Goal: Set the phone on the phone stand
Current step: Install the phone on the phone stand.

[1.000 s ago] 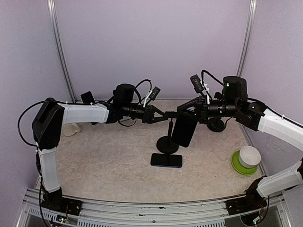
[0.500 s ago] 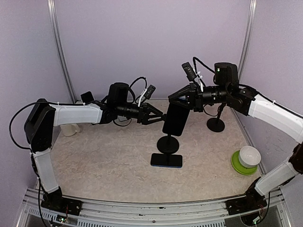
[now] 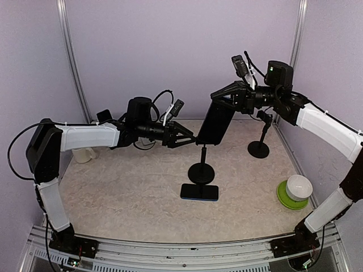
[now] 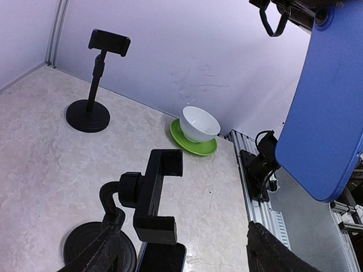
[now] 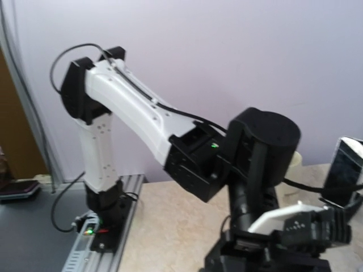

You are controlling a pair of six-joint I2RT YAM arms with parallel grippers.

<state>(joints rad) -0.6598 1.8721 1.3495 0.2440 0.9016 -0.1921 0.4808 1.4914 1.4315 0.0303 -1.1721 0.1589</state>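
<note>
The right gripper point(image 3: 222, 99) is clamped on the top end of the phone point(image 3: 216, 123), a dark slab with a plain blue back, hanging it tilted in mid-air above the phone stand point(image 3: 202, 173), likely to lower it into the cradle, while the left gripper point(image 3: 190, 139) hovers beside it, jaws spread and empty.

place: robot lab | cue: lilac booth walls point(image 3: 181, 51), aluminium rail point(image 3: 170, 247)

The left arm point(image 5: 133, 110), white and black, fills the view; its base stands on a rail point(image 5: 91, 249); a purple wall point(image 5: 227, 45) is behind.
</note>
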